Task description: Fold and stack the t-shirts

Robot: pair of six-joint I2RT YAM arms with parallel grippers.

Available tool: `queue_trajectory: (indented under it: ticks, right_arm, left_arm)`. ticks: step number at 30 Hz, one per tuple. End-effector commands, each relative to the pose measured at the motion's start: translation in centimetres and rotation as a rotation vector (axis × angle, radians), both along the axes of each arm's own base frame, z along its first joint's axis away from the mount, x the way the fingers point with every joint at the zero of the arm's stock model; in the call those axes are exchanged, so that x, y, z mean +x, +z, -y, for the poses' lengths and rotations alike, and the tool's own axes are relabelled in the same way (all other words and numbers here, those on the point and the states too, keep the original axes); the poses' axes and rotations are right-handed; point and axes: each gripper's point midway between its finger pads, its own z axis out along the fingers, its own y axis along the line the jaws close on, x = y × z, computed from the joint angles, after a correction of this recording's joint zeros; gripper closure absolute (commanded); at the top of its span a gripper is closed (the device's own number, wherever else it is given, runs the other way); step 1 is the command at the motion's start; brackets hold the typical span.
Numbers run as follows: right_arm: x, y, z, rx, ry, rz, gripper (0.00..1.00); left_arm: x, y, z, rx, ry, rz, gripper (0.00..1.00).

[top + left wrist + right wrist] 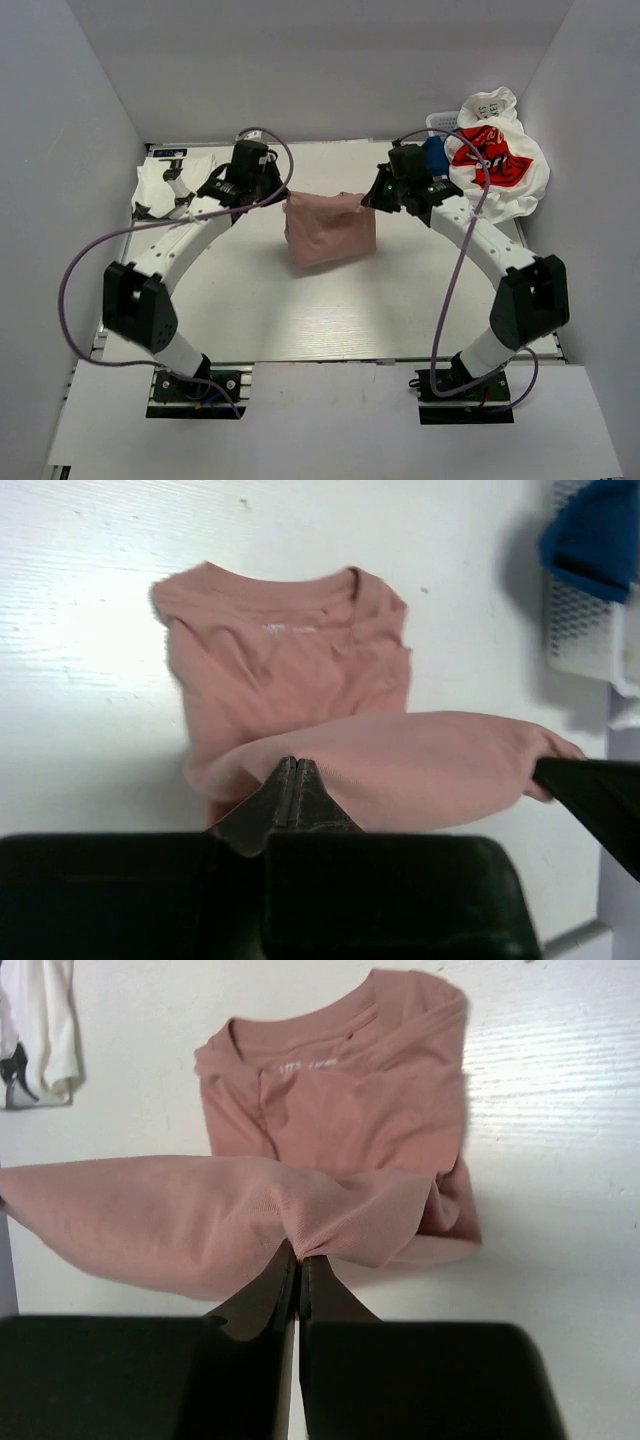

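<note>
A dusty-pink t-shirt (328, 230) lies partly folded mid-table, its far edge lifted between both grippers. My left gripper (283, 196) is shut on its left corner, and my right gripper (368, 201) is shut on its right corner. The left wrist view shows the collar end (290, 630) flat on the table and the raised fold (400, 765) above my closed fingertips (293, 763). The right wrist view shows the same shirt (340, 1100), with cloth pinched at my fingertips (300, 1256). A white tee with red graphic (497, 158) is heaped at the back right. A white tee (165, 185) lies at the back left.
A white slotted basket (585, 630) with blue cloth (433, 153) in it stands at the back right beside the heap. Grey walls enclose the table on three sides. Purple cables loop off both arms.
</note>
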Motion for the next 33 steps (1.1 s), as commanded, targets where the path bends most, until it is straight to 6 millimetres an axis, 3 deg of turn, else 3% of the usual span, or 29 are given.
queue_trajectory:
  ticks: [1, 2, 3, 4, 5, 6, 7, 9, 10, 12, 13, 14, 15, 16, 17, 18, 19, 20, 21, 22, 25, 26, 27, 28, 29, 30, 33]
  right_arm:
    - [4.3, 3.7, -0.3, 0.048, -0.020, 0.118, 1.00]
    - [5.1, 3.4, 0.2, 0.040, -0.034, 0.116, 1.00]
    - [6.2, 1.8, -0.4, 0.043, -0.017, 0.073, 1.00]
    - [6.8, 2.3, -0.7, 0.066, 0.011, 0.074, 1.00]
    - [7.4, 0.5, -1.1, 0.056, 0.021, 0.036, 1.00]
    - [8.0, 1.1, -1.3, 0.076, 0.037, 0.037, 1.00]
    - [8.8, 0.0, -1.8, 0.080, 0.059, 0.014, 1.00]
    - [10.0, -1.7, -2.4, 0.087, 0.069, -0.025, 1.00]
    - [10.7, -4.7, -2.5, 0.089, 0.062, -0.092, 1.00]
    - [12.2, -5.0, -2.5, 0.099, 0.053, -0.094, 1.00]
    - [12.7, -8.0, -2.6, 0.084, 0.062, -0.136, 1.00]
    - [14.2, -7.1, -3.1, 0.115, 0.073, -0.087, 1.00]
    - [14.7, -7.5, -3.2, 0.121, 0.079, -0.086, 1.00]
    - [16.0, -8.0, -3.6, 0.123, 0.104, -0.064, 1.00]
    - [16.5, -9.8, -3.6, 0.127, 0.099, -0.091, 0.83]
    - [17.3, -10.6, -3.7, 0.127, 0.095, -0.111, 0.72]
    - [18.1, -9.1, -4.2, 0.144, 0.117, -0.083, 0.57]
    - [18.5, -10.1, -4.1, 0.141, 0.110, -0.103, 0.25]
    - [19.2, -8.4, -4.3, 0.142, 0.117, -0.074, 0.10]
    - [19.3, -8.1, -4.1, 0.122, 0.126, -0.055, 0.10]
    - [18.4, -5.9, -3.5, 0.080, 0.120, 0.008, 0.10]
    - [17.8, -2.2, -3.4, 0.085, 0.113, 0.074, 0.10]
    - [16.5, -4.8, -2.9, 0.061, 0.115, 0.037, 0.10]
    - [15.9, -4.7, -2.9, 0.056, 0.111, 0.038, 0.10]
    - [14.9, -3.1, -2.5, 0.041, 0.098, 0.073, 0.10]
    - [14.1, -4.3, -2.2, 0.016, 0.099, 0.055, 0.10]
    - [12.8, -4.4, -1.9, -0.023, 0.091, 0.053, 0.10]
  left_arm:
    - [4.3, -0.5, -1.8, 0.059, 0.074, 0.019, 1.00]
    - [5.0, -1.1, -2.0, 0.069, 0.084, -0.003, 1.00]
    - [5.6, -1.9, -2.3, 0.078, 0.092, -0.024, 1.00]
    - [6.6, -3.2, -2.4, 0.074, 0.089, -0.054, 1.00]
    - [6.8, -4.1, -2.0, 0.075, 0.067, -0.067, 1.00]
    - [7.7, -4.1, -1.7, 0.042, 0.046, -0.064, 1.00]
    - [8.2, -6.4, -1.8, 0.056, 0.040, -0.105, 1.00]
    - [9.3, -7.9, -1.8, 0.047, 0.035, -0.131, 1.00]
    - [10.2, -8.1, -2.1, 0.038, 0.040, -0.131, 1.00]
    - [11.8, -9.7, -1.8, 0.023, 0.032, -0.144, 1.00]
    - [12.6, -10.3, -2.2, 0.024, 0.043, -0.150, 1.00]
    - [13.9, -9.6, -2.3, 0.009, 0.044, -0.128, 1.00]
    - [14.6, -9.7, -2.1, 0.007, 0.044, -0.122, 1.00]
    - [14.8, -12.2, -2.6, 0.024, 0.054, -0.183, 1.00]
    - [15.3, -12.6, -2.4, 0.027, 0.054, -0.192, 1.00]
    - [16.9, -11.3, -2.7, 0.022, 0.070, -0.159, 0.99]
    - [16.8, -12.0, -3.4, 0.033, 0.081, -0.201, 0.89]
    - [17.1, -13.4, -3.3, 0.043, 0.081, -0.233, 0.49]
    - [18.2, -11.8, -3.7, 0.039, 0.084, -0.199, 0.24]
    - [17.9, -11.4, -3.8, 0.043, 0.084, -0.213, 0.01]
    - [17.7, -8.6, -3.7, 0.031, 0.070, -0.161, 0.00]
    - [16.6, -9.0, -3.4, 0.042, 0.055, -0.171, 0.00]
    - [16.0, -6.4, -3.0, 0.030, 0.046, -0.124, 0.00]
    - [15.2, -5.7, -2.3, 0.036, 0.023, -0.106, 0.00]
    - [14.1, -6.5, -1.9, 0.020, -0.015, -0.120, 0.00]
    - [13.1, -4.9, -0.9, -0.011, -0.055, -0.089, 0.00]
    - [10.8, -6.6, 1.3, -0.034, -0.166, -0.099, 0.00]
